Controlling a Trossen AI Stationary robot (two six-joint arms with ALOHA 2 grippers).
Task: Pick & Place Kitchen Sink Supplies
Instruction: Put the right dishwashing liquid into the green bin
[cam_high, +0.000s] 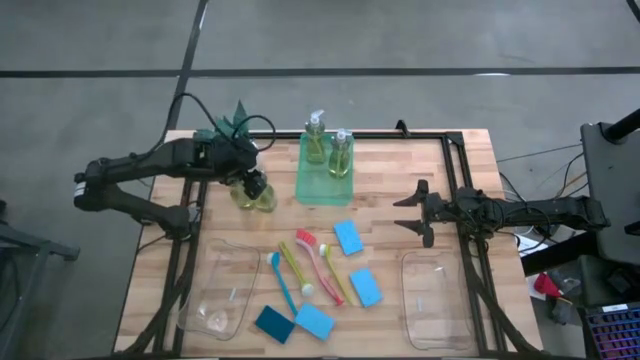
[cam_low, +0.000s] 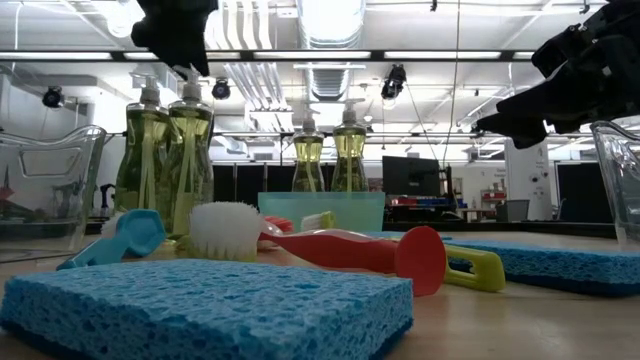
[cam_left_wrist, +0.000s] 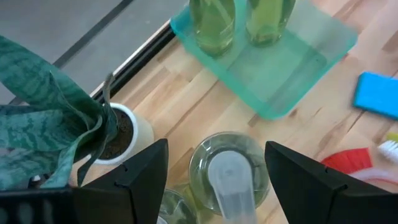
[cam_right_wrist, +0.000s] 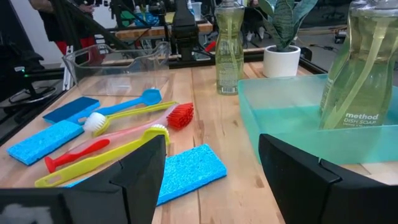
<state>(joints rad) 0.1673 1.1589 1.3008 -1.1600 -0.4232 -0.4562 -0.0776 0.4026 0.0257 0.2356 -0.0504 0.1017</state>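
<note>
Two clear pump bottles of yellow-green soap stand side by side on the wood left of the green tray. My left gripper hangs open above them; its fingers stand on either side of one bottle's pump top without touching it. Two more soap bottles stand in the tray. Sponges and long-handled brushes lie at the table's middle and near side. My right gripper waits open at the right, pointing level toward the tray.
A spiky green plant in a white pot stands close behind the left gripper. Clear bins lie at the near left and near right. A black frame rail runs along the table's right side.
</note>
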